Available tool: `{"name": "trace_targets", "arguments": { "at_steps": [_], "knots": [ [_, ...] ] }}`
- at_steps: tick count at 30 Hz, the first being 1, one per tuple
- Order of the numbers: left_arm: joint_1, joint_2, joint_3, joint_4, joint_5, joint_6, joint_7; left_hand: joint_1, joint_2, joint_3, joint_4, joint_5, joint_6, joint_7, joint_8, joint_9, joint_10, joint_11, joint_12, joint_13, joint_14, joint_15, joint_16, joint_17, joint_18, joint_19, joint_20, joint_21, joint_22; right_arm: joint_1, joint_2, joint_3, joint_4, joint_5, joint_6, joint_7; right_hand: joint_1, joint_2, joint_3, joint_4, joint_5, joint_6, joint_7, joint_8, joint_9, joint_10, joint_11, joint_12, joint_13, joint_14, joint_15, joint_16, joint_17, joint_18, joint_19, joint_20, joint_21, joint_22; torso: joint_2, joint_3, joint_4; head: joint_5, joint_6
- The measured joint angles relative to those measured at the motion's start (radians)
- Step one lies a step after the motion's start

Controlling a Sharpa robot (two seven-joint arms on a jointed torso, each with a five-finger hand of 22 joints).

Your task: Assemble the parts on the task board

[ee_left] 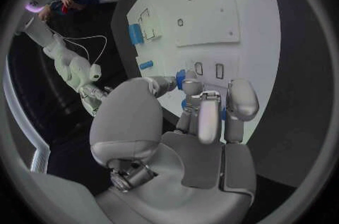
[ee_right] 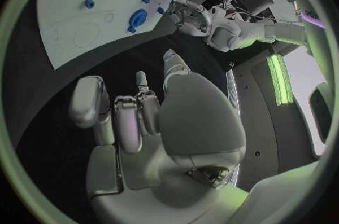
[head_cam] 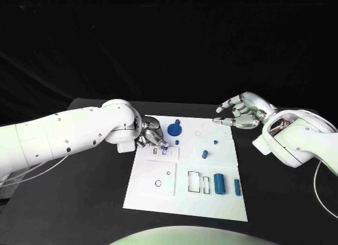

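The white task board [head_cam: 213,204] lies in the middle of the table. My left hand [head_cam: 150,137] hovers over its far left corner, fingers [ee_left: 205,105] curled down beside two small slots [ee_left: 209,70]. Blue shows between those fingers, and it is a small held part. A round blue part [head_cam: 174,127] and a small blue part [head_cam: 177,142] sit just right of that hand. My right hand [head_cam: 241,115] hangs above the far right corner, fingers apart and holding nothing.
Another small blue part [head_cam: 204,153] lies mid-board. A thick blue cylinder [head_cam: 219,184] and a thin one [head_cam: 237,187] lie near the front right, beside a rectangular outline [head_cam: 194,181]. A square panel with a small hole [head_cam: 159,179] is at the front left. Black table surrounds the board.
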Motion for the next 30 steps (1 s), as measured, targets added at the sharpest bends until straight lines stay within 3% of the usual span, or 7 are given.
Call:
{"name": "trace_targets", "arguments": {
  "at_steps": [1,3,5,11,14,20,30],
  "knots": [
    [-0.005,-0.003,-0.001,0.006,-0.008,-0.013,0.001,-0.007,-0.007,0.033,-0.025,0.001,0.003,0.0,0.0,0.0,0.009,0.002,0.0,0.004,-0.003,-0.003,0.0,0.0,0.0,0.003,-0.003,0.003,0.006,0.0,0.0,0.0,-0.001,0.0,0.0,0.0,0.0,0.0,0.0,0.0,0.0,0.0,0.0,0.0,0.0,0.0,0.0,0.0,0.0,0.0,0.0,0.0,0.0,0.0,0.0,0.0,0.0,0.0,0.0,0.0,0.0004,0.0,-0.001],
    [-0.02,-0.009,-0.003,0.017,-0.031,-0.048,0.004,-0.011,-0.011,0.036,-0.022,0.013,0.011,-0.003,0.0,0.0,0.021,-0.002,0.007,0.013,-0.004,-0.004,0.0,0.0,0.0,0.01,-0.003,0.008,0.014,-0.001,0.0,-0.001,-0.001,0.0,0.0,0.0,0.0,0.0,0.0,0.0,0.0,0.0,0.0,0.0,0.0,0.0,0.0,0.0,0.0,0.0,0.0,0.0,0.0,0.0,0.0,0.0,0.0,0.0,0.0,0.0,0.001,0.0,-0.002],
    [-0.033,-0.013,-0.004,0.025,-0.053,-0.082,0.005,-0.018,-0.018,0.038,-0.019,0.019,0.016,-0.005,0.0,0.002,0.032,-0.007,0.013,0.022,-0.002,-0.005,0.0,0.0,-0.016,0.013,-0.006,0.01,0.021,-0.001,0.0,-0.001,-0.002,0.0,0.0,0.0,0.0,0.0,0.0,0.0,0.0,0.0,0.0,0.0,0.0,0.0,0.0,0.0,0.0,0.0,0.0,0.0,0.0,0.0,0.0,0.0,0.0,0.0,0.0,-0.0005,0.0015,0.0,-0.003],
    [-0.059,-0.014,-0.006,0.048,-0.118,-0.189,0.007,-0.027,-0.027,0.043,-0.015,0.034,0.026,-0.008,0.006,0.006,0.049,-0.009,0.024,0.041,-0.004,-0.011,0.0,0.0,-0.016,0.023,-0.008,0.017,0.033,-0.002,-0.001,-0.001,-0.002,0.0,0.0,0.0,0.0,0.0,0.0,0.0,0.0,0.0,0.0,0.0,0.0,0.0,0.0,0.0,0.0,0.0,0.0,0.0,0.0,0.0,0.0,0.0,0.0,0.0,-0.001,-0.0021,0.0012,0.0,-0.005],
    [-0.064,-0.014,-0.006,0.055,-0.14,-0.225,0.007,-0.032,-0.032,0.043,-0.015,0.047,0.028,-0.01,0.006,0.006,0.053,-0.012,0.028,0.048,-0.004,-0.011,0.0,0.0,-0.016,0.024,-0.01,0.018,0.038,-0.003,-0.001,-0.001,-0.003,0.0,0.0,0.0,0.0,0.0,0.0,0.0,0.0,0.0,0.0,0.0,0.0,0.0,0.0,0.0,0.0,0.0,0.0,0.0,0.0,0.0,0.0,0.0,0.0,0.0,-0.001,-0.0019,-0.0011,0.002,-0.006],
    [-0.069,-0.014,-0.006,0.059,-0.168,-0.258,0.007,-0.059,-0.048,0.046,-0.012,0.119,0.048,-0.019,0.01,0.014,0.079,-0.018,0.044,0.074,-0.004,-0.018,0.0,0.0,-0.016,0.035,-0.02,0.029,0.053,-0.004,-0.003,-0.001,-0.003,0.0,0.0,-0.001,0.0,0.0,0.0,0.0,0.0,0.0,0.0,0.0,0.0,0.0,0.0,0.0,0.0,0.0,0.0,0.0,0.0,0.0,0.0,0.0,0.0,0.0,-0.001,-0.0018,-0.0023,0.002,-0.006],
    [-0.076,-0.012,-0.007,0.06,-0.194,-0.248,0.004,-0.074,-0.056,0.042,-0.016,0.162,0.06,-0.023,0.011,0.014,0.089,-0.022,0.048,0.086,0.0,-0.021,0.0,0.0,-0.016,0.042,-0.02,0.034,0.062,-0.007,-0.003,-0.001,-0.003,0.0,0.0,-0.002,0.0,0.0,0.0,0.0,0.0,0.0,0.0,0.0,0.0,0.0,0.0,0.0,0.0,0.0,0.0,0.0,0.0,0.0,0.0,0.0,0.0,0.0,0.0,-0.0015,-0.0012,0.001,-0.01]
  ]
}}
